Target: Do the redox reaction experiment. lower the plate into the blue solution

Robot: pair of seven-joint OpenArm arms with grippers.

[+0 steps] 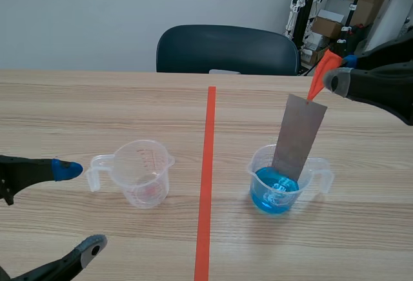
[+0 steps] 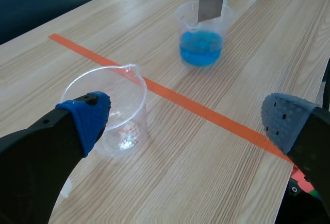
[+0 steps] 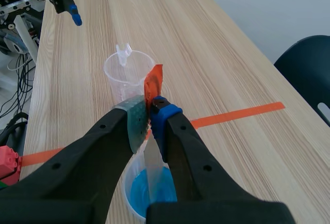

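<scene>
Plate (image 1: 300, 132) steeply tilted, lower end inside beaker (image 1: 257, 168)

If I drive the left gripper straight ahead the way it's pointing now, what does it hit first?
Probably the empty measuring cup: it stands just ahead of the blue-padded finger of the left gripper, not centred between the open fingers. The midline itself looks free, though depth is unclear.
</scene>
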